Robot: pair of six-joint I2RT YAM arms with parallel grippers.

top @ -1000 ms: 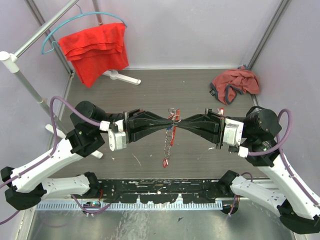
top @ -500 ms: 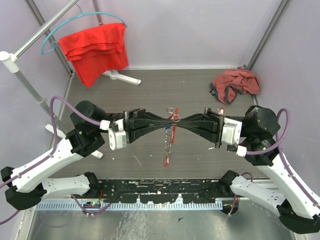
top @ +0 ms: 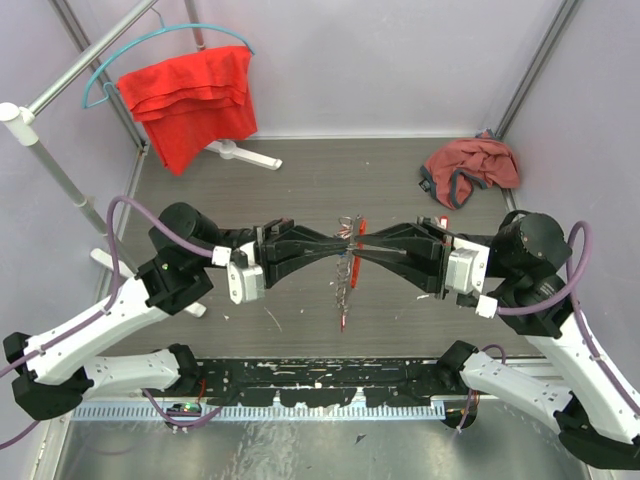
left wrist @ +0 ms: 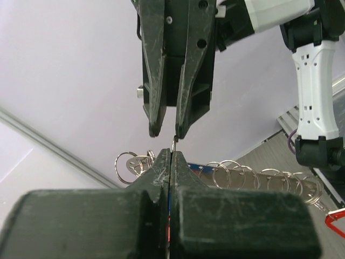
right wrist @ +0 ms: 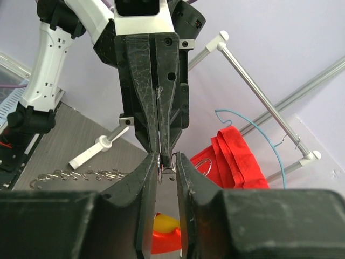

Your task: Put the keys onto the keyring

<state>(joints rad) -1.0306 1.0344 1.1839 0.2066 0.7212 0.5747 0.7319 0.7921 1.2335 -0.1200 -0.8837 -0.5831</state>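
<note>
The keyring (top: 346, 268) hangs above the middle of the table as a silvery chain of small rings, with its red tag (top: 343, 322) at the bottom. My left gripper (top: 341, 248) comes in from the left and is shut on its top. In the left wrist view the left gripper (left wrist: 171, 153) pinches a thin metal piece, with rings (left wrist: 253, 175) trailing to the right. My right gripper (top: 360, 246) faces it tip to tip. In the right wrist view the right gripper (right wrist: 167, 157) stands slightly open around a small silvery plate (right wrist: 168, 174). No single key can be told apart in the bunch.
A red cloth (top: 190, 100) hangs on a blue hanger from a metal rack (top: 60, 85) at the back left, with a white rack foot (top: 245, 153) on the table. A crumpled reddish cloth (top: 470, 170) lies at the back right. A black strip (top: 320, 375) runs along the near edge.
The right gripper's jaws have parted from shut. The left gripper has closed fully. Both grippers and the hanging chain have shifted a little to the right.
</note>
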